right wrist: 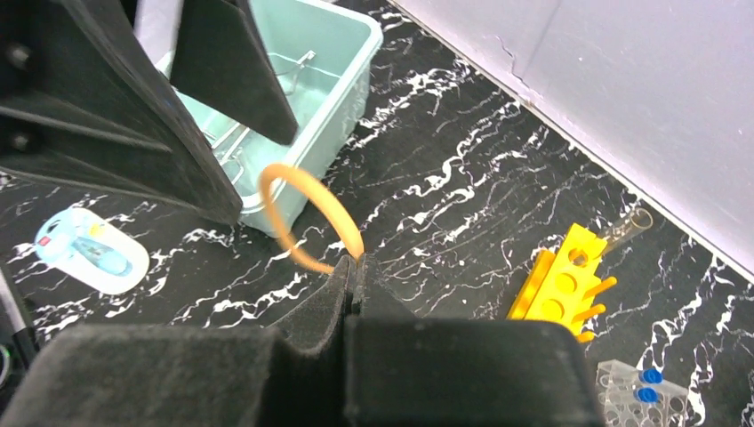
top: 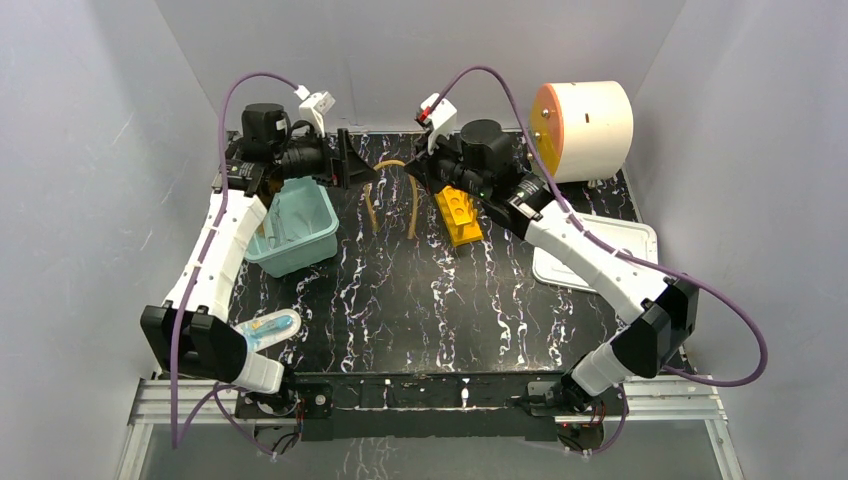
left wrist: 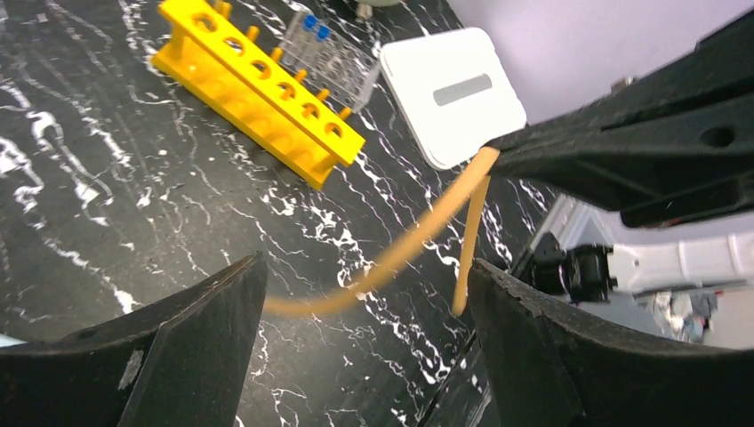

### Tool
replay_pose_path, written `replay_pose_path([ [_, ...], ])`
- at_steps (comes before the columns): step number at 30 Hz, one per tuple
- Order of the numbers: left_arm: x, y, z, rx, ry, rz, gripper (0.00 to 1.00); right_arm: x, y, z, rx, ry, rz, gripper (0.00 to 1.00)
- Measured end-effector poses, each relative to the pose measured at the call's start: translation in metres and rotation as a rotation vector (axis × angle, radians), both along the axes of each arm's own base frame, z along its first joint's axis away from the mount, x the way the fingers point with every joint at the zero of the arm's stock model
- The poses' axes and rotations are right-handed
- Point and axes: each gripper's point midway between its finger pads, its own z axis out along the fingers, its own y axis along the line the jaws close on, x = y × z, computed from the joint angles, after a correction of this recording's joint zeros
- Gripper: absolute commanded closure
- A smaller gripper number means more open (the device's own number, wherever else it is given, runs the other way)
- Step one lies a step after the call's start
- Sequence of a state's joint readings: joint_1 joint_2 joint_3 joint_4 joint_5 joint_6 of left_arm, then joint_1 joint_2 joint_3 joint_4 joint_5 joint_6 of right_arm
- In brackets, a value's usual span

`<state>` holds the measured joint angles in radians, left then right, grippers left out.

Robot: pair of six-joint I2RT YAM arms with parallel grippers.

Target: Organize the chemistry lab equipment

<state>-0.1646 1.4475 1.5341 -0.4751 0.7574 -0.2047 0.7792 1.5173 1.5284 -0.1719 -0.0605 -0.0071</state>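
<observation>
My right gripper (top: pixel 428 180) (right wrist: pixel 356 265) is shut on the amber rubber tube (top: pixel 390 163) (right wrist: pixel 298 178). The tube arches out of the jaws and both ends hang toward the table (top: pixel 420 310). My left gripper (top: pixel 355 165) (left wrist: pixel 366 267) is open and empty, right next to the tube's loop (left wrist: pixel 400 249), which runs between its fingers without touching them. The yellow rack (top: pixel 458 215) (left wrist: pixel 258 84) (right wrist: pixel 565 276) lies under the right wrist. The clear plastic tube rack (left wrist: pixel 333 53) (right wrist: pixel 636 391) lies beside it. The beaker and funnel are out of view.
A teal bin (top: pixel 295 225) (right wrist: pixel 302 80) with metal tools sits below the left gripper. A white lid (top: pixel 600 255) (left wrist: pixel 453 89) lies at the right. A white and orange drum (top: pixel 585 115) stands at the back right. A small blue and white item (top: pixel 270 328) (right wrist: pixel 84 249) lies at the front left.
</observation>
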Motion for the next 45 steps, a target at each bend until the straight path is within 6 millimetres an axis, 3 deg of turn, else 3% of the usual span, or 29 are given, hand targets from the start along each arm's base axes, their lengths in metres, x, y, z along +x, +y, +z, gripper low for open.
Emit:
replay_pose_path([
  [6,-0.014,-0.012,-0.011,-0.049,-0.015,-0.120,0.26,-0.015,0.001,0.021,0.048,-0.027,0.077,1.00],
  [12,-0.027,-0.018,-0.006,-0.087,-0.045,-0.193,0.58,-0.028,0.001,0.034,0.074,-0.042,0.140,1.00],
  [16,-0.037,-0.022,0.007,-0.119,-0.074,-0.243,0.70,-0.029,0.001,0.034,0.074,-0.041,0.156,1.00],
  [19,-0.044,-0.023,0.014,-0.136,-0.090,-0.271,0.92,-0.028,-0.001,0.034,0.074,-0.040,0.154,1.00],
  [21,-0.047,-0.025,0.018,-0.149,-0.095,-0.288,1.00,-0.027,-0.001,0.034,0.074,-0.040,0.153,1.00],
  [28,-0.050,-0.027,0.024,-0.174,-0.105,-0.310,1.00,-0.027,-0.003,0.035,0.079,-0.040,0.157,1.00],
  [30,-0.046,-0.026,0.022,-0.163,-0.108,-0.288,1.00,-0.027,-0.004,0.036,0.081,-0.039,0.156,0.76],
  [32,-0.037,-0.023,0.018,-0.135,-0.109,-0.237,1.00,-0.025,-0.005,0.035,0.085,-0.030,0.144,0.46],
  [34,-0.027,-0.016,0.011,-0.093,-0.096,-0.161,1.00,-0.023,-0.007,0.034,0.085,-0.017,0.126,0.32],
  [37,-0.010,-0.001,0.008,-0.013,-0.074,-0.007,1.00,-0.019,-0.012,0.031,0.086,0.008,0.096,0.26],
  [42,0.013,0.029,0.036,0.072,-0.116,0.230,1.00,-0.014,-0.017,0.031,0.092,0.018,0.062,0.25],
  [45,0.027,0.060,0.046,0.150,-0.130,0.426,1.00,-0.012,-0.018,0.032,0.094,0.019,0.050,0.24],
])
